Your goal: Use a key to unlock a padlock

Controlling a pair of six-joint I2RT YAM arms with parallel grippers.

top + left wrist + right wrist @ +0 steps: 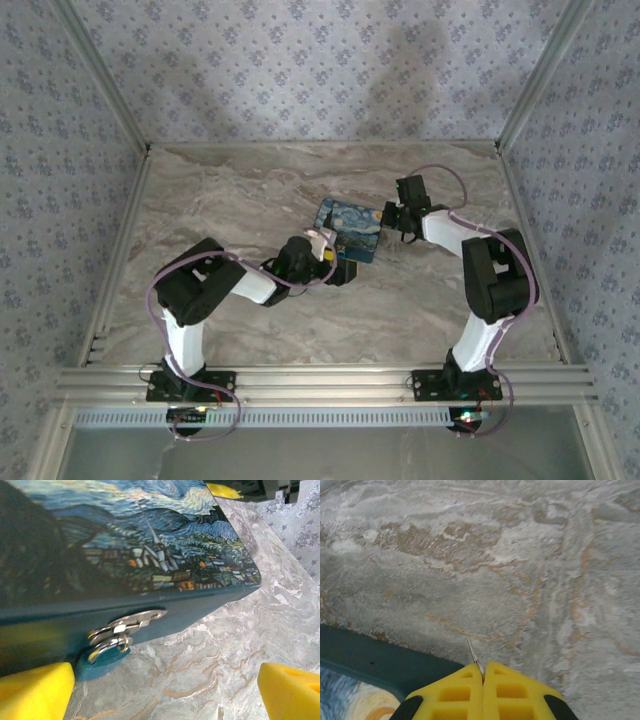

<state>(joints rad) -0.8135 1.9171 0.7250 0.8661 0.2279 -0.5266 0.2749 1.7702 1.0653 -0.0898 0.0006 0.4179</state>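
The padlock (101, 664) is shown hanging from the hasp (131, 624) at the foot of the front wall of the box (150, 555), just beside one finger of the left end effector (160, 697), whose fingers are spread wide. The key (471, 653) is pinched between the pressed-together fingers of the right end effector (483, 669), past the box edge. Bare surface (520, 570) is seen ahead of it.

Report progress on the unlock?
Done: right gripper is shut on the key, its blade poking out. In hand: left gripper open, facing the padlock on the hasp of the box. Left: bring the key over, insert, turn; shackle looks closed through the hasp.
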